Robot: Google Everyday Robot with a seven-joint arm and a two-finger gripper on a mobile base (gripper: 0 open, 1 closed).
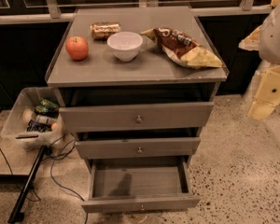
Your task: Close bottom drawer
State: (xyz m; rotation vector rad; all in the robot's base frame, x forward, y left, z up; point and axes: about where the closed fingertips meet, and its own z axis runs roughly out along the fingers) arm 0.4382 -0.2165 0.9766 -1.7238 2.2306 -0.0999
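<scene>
One drawer out: bottom drawer point(141, 203), lowest of three in the grey cabinet point(56, 73), standing well forward and nearest the camera; the piece to push home.
Knob: small round metal knob point(141, 208), centred on the slim front panel; likely spot for a straight push.
Box: shallow, grey, nothing visible inside; probably light to slide.
Next up: middle drawer point(139, 147), apparently a little forward of the frame; not the target.
Above that: top drawer point(136, 117), tall wide front.
Floor, left: clear bin point(18, 125) of small packets beside the cabinet, clear of the push path.
Far right: gripper point(266, 101), at about top-drawer height, well apart from the bottom drawer, holding nothing visible; fully open.
Cabinet top: apple point(77, 48), white bowl point(125, 45), chip bag point(184, 48), drink can point(105, 30); loose items, so better a gentle closing.
</scene>
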